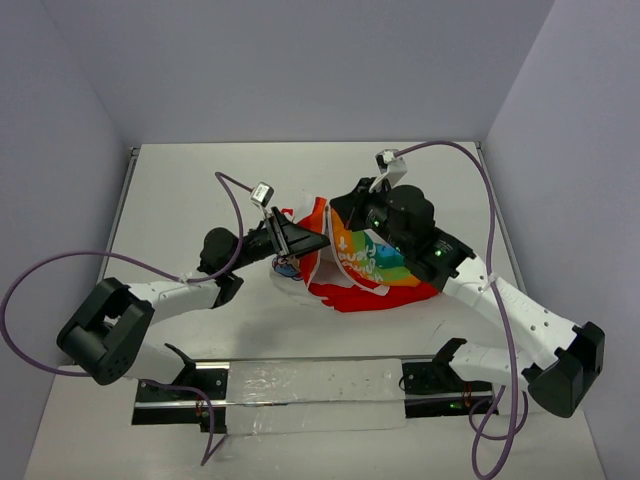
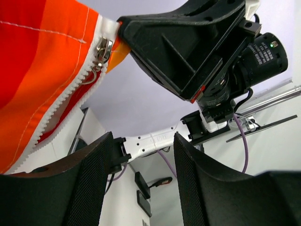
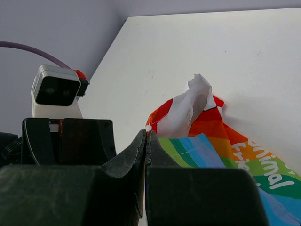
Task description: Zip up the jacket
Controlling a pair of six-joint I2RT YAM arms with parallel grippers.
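The jacket (image 1: 365, 265) lies bunched at the table's middle, rainbow stripes and white print up. My right gripper (image 1: 340, 216) is shut on the jacket's zipper edge and lifts that corner; in the right wrist view the jaws (image 3: 147, 134) meet on the fabric tip, with the jacket (image 3: 211, 136) beyond. In the left wrist view the orange-red panel (image 2: 42, 61) hangs with white zipper teeth and a metal slider (image 2: 102, 51) just below the right gripper's tips (image 2: 121, 26). My left gripper (image 2: 143, 141) is open and empty under the slider, not touching it; it also shows in the top view (image 1: 318, 240).
A clear plastic strip (image 1: 310, 385) lies across the table's near edge between the arm bases. Purple cables (image 1: 60, 265) loop off both arms. Grey walls close in the table on three sides. The left wrist's camera (image 3: 55, 92) sits close beside my right jaws.
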